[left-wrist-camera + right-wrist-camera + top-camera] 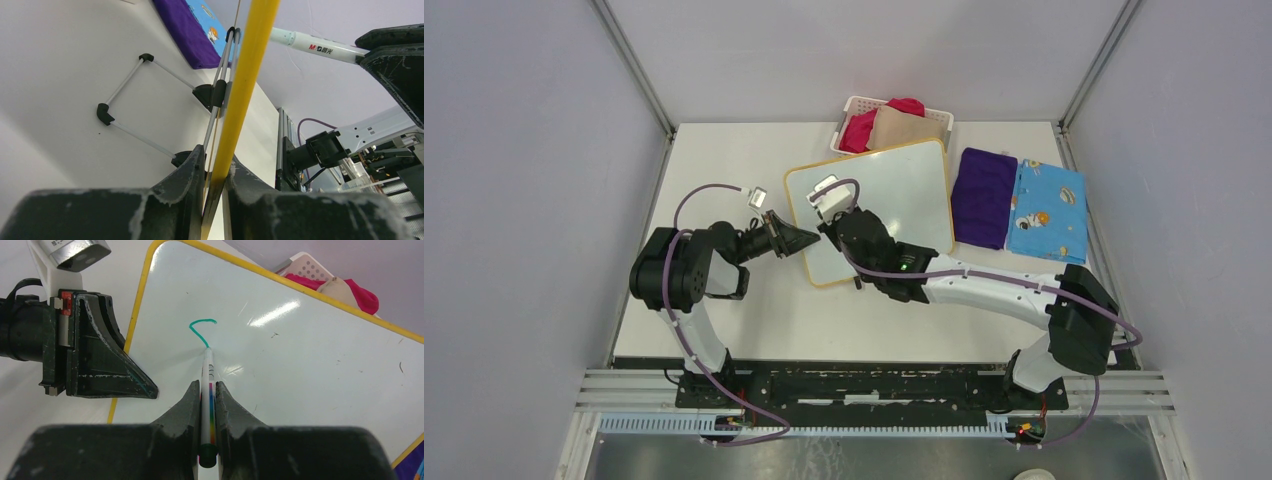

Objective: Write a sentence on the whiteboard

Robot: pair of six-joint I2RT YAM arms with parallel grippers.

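Contact: my right hand [206, 386] is pinched tight on the marker [209, 405], its tip touching the whiteboard [300, 370] mid-frame. At the tip, the sentence [201, 327] is just one green hook. My left hand [216, 162] is clamped on the board's yellow left edge. Beyond, upper centre, sits the basket [861, 100] of clothes.

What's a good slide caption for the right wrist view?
Right jaws pinch a marker drawing a green stroke on the whiteboard; left jaws clamp its yellow edge.
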